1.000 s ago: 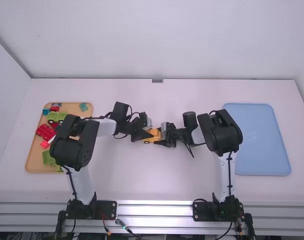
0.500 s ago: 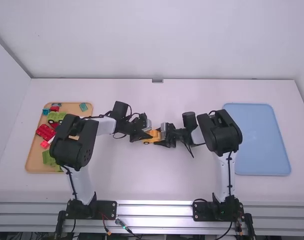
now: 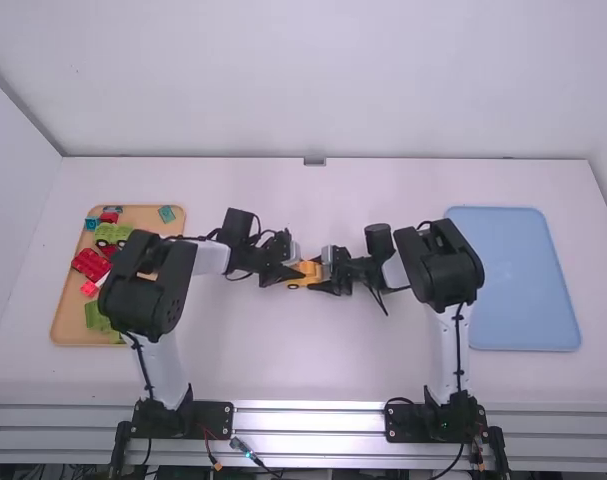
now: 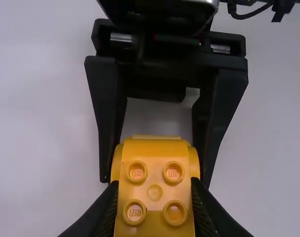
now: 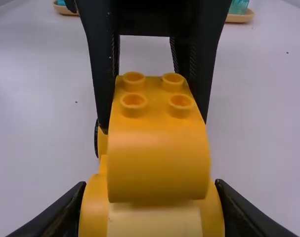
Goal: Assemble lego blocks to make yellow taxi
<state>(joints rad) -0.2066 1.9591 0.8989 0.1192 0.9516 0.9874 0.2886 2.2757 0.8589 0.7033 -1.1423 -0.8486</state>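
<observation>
1. High view, looking down over my two arms: the yellow plastic toy car made of studded blocks (image 3: 303, 271) sits between the left gripper (image 3: 291, 271) and the right gripper (image 3: 325, 275), near the middle of the white table (image 3: 303, 345). On the left arm's side I see a tan wooden tray (image 3: 68, 325) with a chunky green plastic block vehicle (image 3: 113, 234), a red plastic block piece (image 3: 91, 264) and a small teal plastic block (image 3: 166, 214). On the right arm's side lies a rectangular light-blue tray (image 3: 518, 280).

2. Left wrist view: I have the left gripper (image 4: 154, 190) pinching the car, one finger on each side of a smooth yellow block with four round studs (image 4: 154, 192). Just beyond, the right gripper's two black fingers flank the car's body.

3. Right wrist view: my right gripper (image 5: 150, 197) squeezes the car's rounded yellow body (image 5: 94, 207) from both sides. Farther off, the left gripper's fingers stand either side of the studded end, beside a black wheel (image 5: 96, 139).
</observation>
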